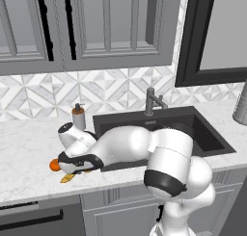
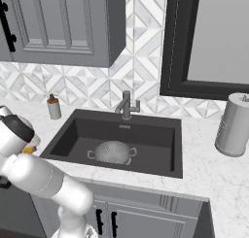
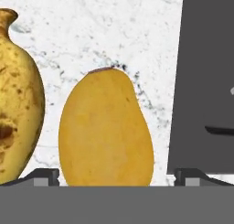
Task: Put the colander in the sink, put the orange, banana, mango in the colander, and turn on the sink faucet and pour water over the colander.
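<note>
- Your end effector [image 3: 117, 177] is spread wide, nothing pinched; in the hand view both dark finger tips [image 3: 43, 175] sit either side of the rounded yellow-gold mango [image 3: 106, 131].
- Key relation: the mango is dead ahead and centred between the fingers, long axis running up the hand view, away from the tips. Looks like you're lined up to close across its short width; no sideways correction seems needed.
- Just left of the mango in that view: the speckled yellow banana [image 3: 16, 99], near but apart. Left finger goes into that gap, so it's the tight side.
- Right of the mango: bare white marble surface [image 3: 114, 31], then the rim of the rectangular dark charcoal sink [image 3: 205, 81]. Right finger has more room.
- From the left base view, the arm is folded low over the surface left of the sink; the small bright orange [image 1: 54, 165] peeks out beside the wrist.
- The round grey perforated metal colander [image 2: 112, 151] already sits in the basin, empty as far as I can tell.
- The slim grey metal faucet [image 2: 126, 105] stands behind the sink; no water visible.
</note>
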Motion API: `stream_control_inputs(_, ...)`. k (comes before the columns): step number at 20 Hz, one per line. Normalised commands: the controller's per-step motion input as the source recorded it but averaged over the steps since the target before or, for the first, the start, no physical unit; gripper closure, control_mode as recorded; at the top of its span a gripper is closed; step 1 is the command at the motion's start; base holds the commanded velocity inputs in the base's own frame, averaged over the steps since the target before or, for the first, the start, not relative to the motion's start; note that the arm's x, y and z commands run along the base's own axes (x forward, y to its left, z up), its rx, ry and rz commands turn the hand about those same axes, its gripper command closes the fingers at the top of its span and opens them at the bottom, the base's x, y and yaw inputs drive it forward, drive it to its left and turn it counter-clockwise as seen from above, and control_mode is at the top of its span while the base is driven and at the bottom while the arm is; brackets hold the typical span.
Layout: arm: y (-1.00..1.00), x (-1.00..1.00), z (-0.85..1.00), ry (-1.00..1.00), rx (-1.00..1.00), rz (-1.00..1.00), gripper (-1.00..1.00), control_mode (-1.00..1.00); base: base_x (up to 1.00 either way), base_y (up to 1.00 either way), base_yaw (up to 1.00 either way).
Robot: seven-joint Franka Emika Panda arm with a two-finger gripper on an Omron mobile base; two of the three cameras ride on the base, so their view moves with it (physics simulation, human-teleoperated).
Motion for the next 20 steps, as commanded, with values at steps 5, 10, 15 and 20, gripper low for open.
stream_control_inputs(5,0.0,0.34,-0.18,0.0,0.05,0.0,-1.0,-1.0,0.0,0.0,0.0)
stream_control_inputs(10,0.0,0.12,-0.22,0.0,0.04,0.0,-1.0,-1.0,0.0,0.0,0.0)
stream_control_inputs(15,-0.03,0.0,-0.13,-0.01,0.02,0.0,1.0,-1.0,0.0,0.0,0.0)
stream_control_inputs(20,-0.75,-0.14,0.14,-0.08,0.05,-0.02,1.0,-1.0,0.0,0.0,0.0)
